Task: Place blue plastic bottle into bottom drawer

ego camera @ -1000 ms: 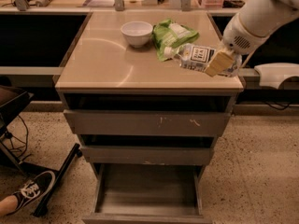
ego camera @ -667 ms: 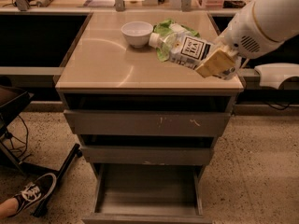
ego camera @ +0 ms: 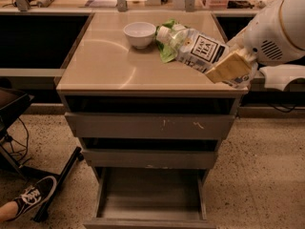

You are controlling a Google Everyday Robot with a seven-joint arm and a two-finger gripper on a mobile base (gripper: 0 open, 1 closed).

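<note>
The blue plastic bottle (ego camera: pixel 193 46) hangs in the air over the right side of the tan countertop (ego camera: pixel 105 68), held at its base end by the gripper (ego camera: pixel 225 65). The gripper's tan fingers (ego camera: pixel 229 67) are clamped on the lower part of the bottle. The white arm (ego camera: pixel 276 32) comes in from the right edge of the view and slopes down and leftward to the gripper, which sits just above the countertop's right front corner. The bottle's long axis runs on a slant, from the gripped base at lower right up to its white cap (ego camera: pixel 163 32) at upper left, with the label and its dark print block facing the camera. The cap end overlaps the green snack bag (ego camera: pixel 165 55); whether they touch cannot be told. A white bowl (ego camera: pixel 139 35) stands just left of the cap. Under the countertop sit two scuffed grey drawers (ego camera: pixel 147 126), and below them the bottom drawer (ego camera: pixel 150 194) is pulled out, well apart from the bottle. A shoe (ego camera: pixel 31 197) rests on the speckled floor at lower left.
</note>
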